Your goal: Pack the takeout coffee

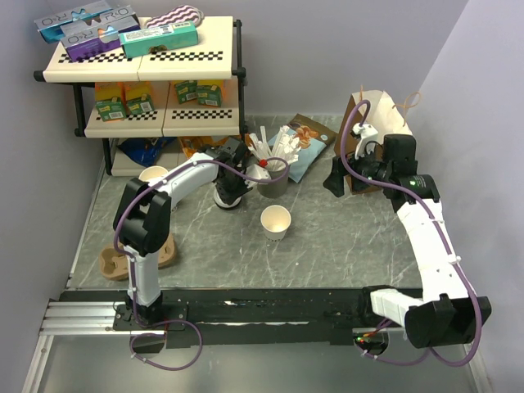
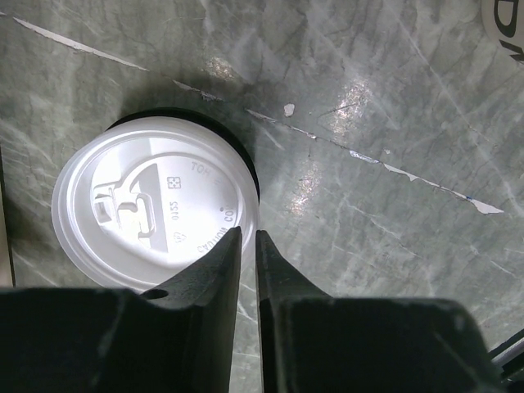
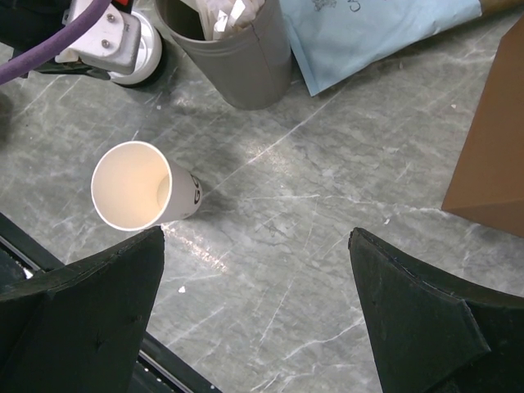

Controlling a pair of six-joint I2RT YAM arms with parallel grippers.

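Takeout coffee cup (image 1: 276, 221) stood open-topped at the centre of the bench (image 1: 344, 246). Left jaws were nearly closed at a white lid's (image 2: 155, 213) rim, grip unclear; right jaws gaped wide, empty.

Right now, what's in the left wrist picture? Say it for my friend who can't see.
A round white sip lid, seen from above, sits on a dark base on a grey-green marbled table. The two black jaws of the left gripper reach in from the bottom edge, nearly together, their tips at the lid's rim.

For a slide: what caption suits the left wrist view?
Left gripper, fingers nearly together, at the rim of a white sip lid on a dark base.
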